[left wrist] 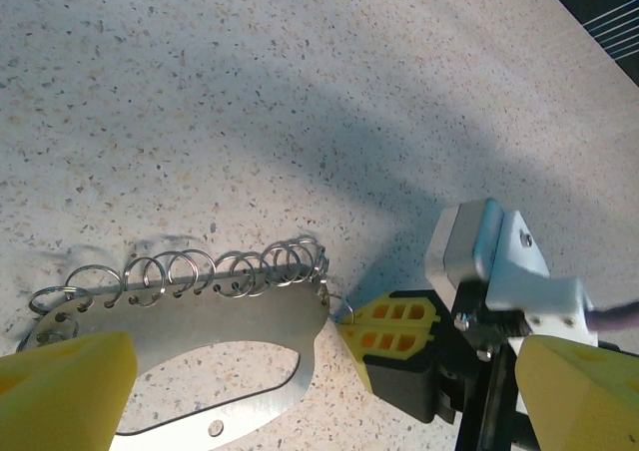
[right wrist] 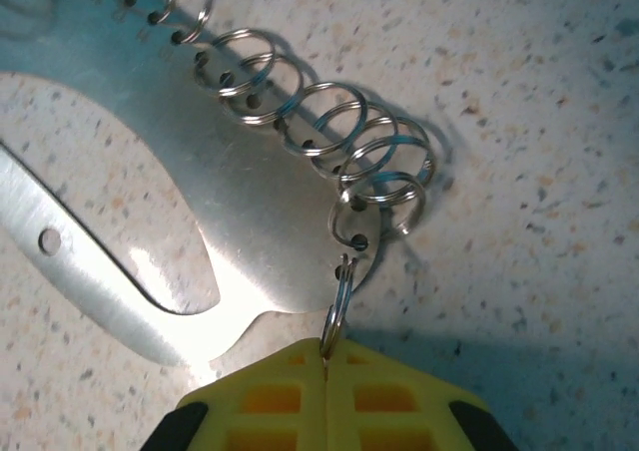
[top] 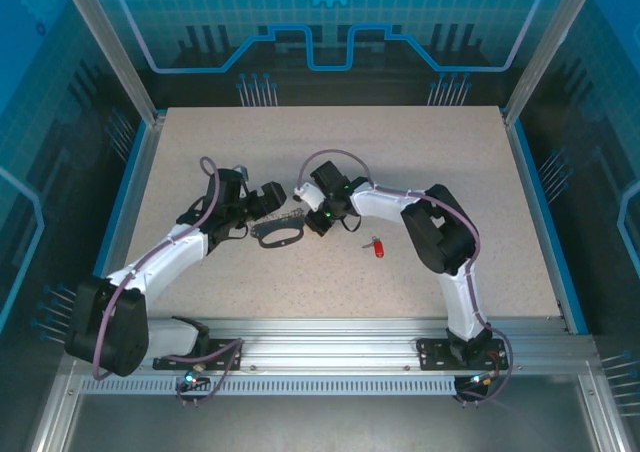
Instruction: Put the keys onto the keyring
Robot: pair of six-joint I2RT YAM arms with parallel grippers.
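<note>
**Keyring pinned by its end ring, key waiting apart**

The keyring is a flat metal plate with an oval cut-out, lying on the table between the 2 arms. A row of small split rings hangs through holes along 1 edge. It looks stiff, light and slick, so it would probably slide if nudged. A ring's rim or the plate's flat offers the best purchase. The right gripper is pressed closed on the end ring. The left gripper stands wide over the plate, holding nothing. The red key lies apart, near the right arm. It is tiny and probably needs a fingertip pinch at its plastic head.
</note>
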